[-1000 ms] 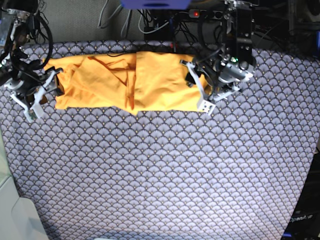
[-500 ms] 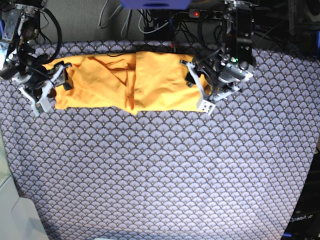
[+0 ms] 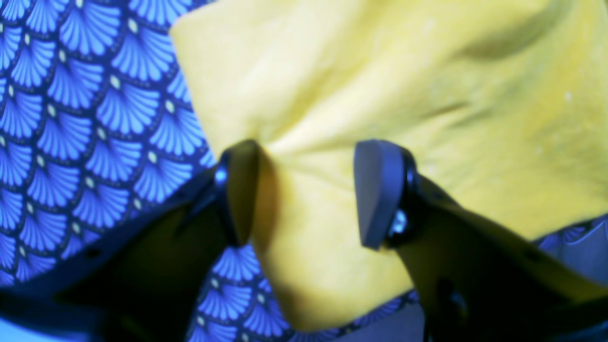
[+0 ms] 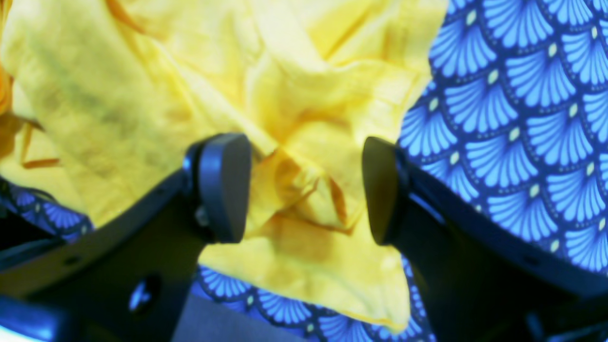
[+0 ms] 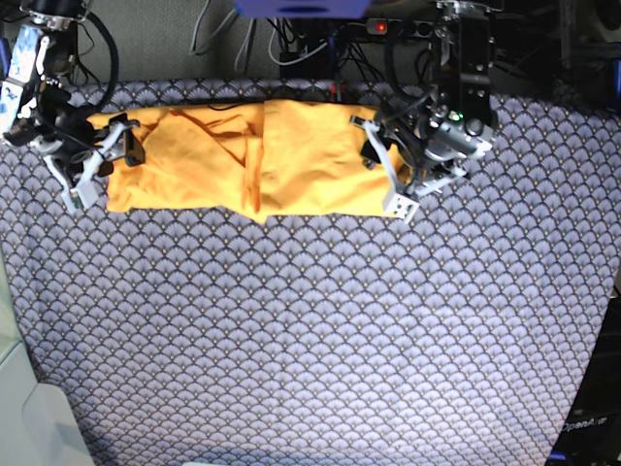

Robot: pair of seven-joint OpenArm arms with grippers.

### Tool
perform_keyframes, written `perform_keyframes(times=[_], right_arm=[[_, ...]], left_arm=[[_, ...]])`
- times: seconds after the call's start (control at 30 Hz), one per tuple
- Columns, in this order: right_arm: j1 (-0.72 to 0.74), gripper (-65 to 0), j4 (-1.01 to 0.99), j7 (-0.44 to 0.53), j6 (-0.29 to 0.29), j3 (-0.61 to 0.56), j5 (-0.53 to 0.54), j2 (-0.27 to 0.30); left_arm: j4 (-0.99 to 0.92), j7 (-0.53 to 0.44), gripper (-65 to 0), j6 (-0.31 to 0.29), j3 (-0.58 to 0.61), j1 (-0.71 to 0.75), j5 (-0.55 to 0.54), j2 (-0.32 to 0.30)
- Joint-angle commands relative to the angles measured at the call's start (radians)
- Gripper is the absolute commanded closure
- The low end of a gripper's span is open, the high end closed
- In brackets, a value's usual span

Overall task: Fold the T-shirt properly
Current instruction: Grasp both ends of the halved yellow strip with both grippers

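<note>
The yellow-orange T-shirt (image 5: 243, 160) lies folded into a long band across the back of the table. My left gripper (image 5: 381, 170) is at its right end, open, and straddles the cloth's edge. In the left wrist view the shirt (image 3: 380, 85) lies creased between the spread fingers (image 3: 380, 194) of that gripper (image 3: 306, 192). My right gripper (image 5: 102, 163) is at the shirt's left end, open. In the right wrist view its gripper (image 4: 301, 187) has bunched, wrinkled shirt cloth (image 4: 294, 118) between the parted pads (image 4: 223, 185). No white tag shows.
The blue-grey scallop-patterned cloth (image 5: 320, 330) covers the whole table. Cables and a power strip (image 5: 388, 27) run along the back edge. A pale surface (image 5: 29, 417) sits off the table's front left corner.
My right gripper has moved back and in toward the shirt's left end, so it now straddles the cloth. The left gripper and the shirt have stayed put.
</note>
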Motion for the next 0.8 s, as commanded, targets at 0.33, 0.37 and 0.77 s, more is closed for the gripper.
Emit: perform_keyframes(times=[0.33,0.37,0.77], right_arm=[[0.015,-38.1,0.009,0.023,0.003,0.004,0.015,0.04],[0.012,-38.1,0.009,0.034,0.003,0.004,0.015,0.04],[0.013,-38.1,-0.086,0.061,0.003,0.002,0.016,0.049]], left_arm=[[0.022,-0.011,-32.2,0.002,0.0,0.003,-0.001,0.001],[0.022,-0.011,-32.2,0.002,0.0,0.004,-0.001,0.001],[0.022,-0.011,-32.2,0.002,0.0,0.006,-0.001,-0.002]])
